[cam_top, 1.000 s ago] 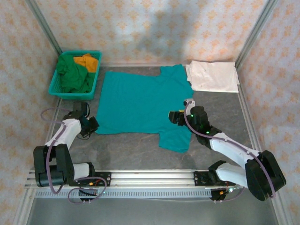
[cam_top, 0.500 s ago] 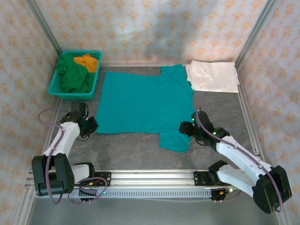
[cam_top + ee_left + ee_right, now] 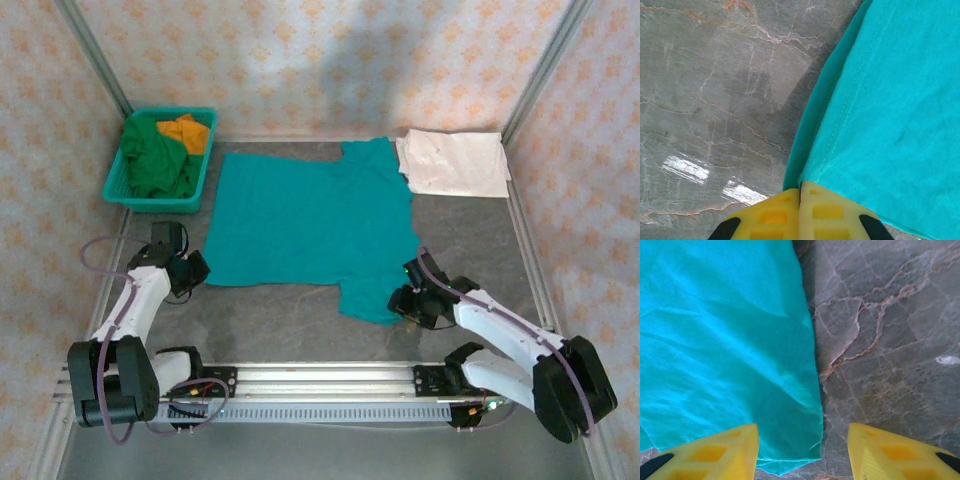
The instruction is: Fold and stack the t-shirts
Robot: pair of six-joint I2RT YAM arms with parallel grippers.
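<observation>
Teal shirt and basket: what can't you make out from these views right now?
Top view: the underside of the teal t-shirt, pressed against the table.
Left wrist view: how much cloth the shut left end effector holds; its own fingers cover it.
Top view: how many shirts fill the basket; they lie heaped.

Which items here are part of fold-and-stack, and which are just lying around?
Job:
teal t-shirt, its corner clamped in the left gripper
white t-shirt
dark green t-shirt
orange t-shirt

Lying about:
basket holding the green and orange ones
table
</observation>
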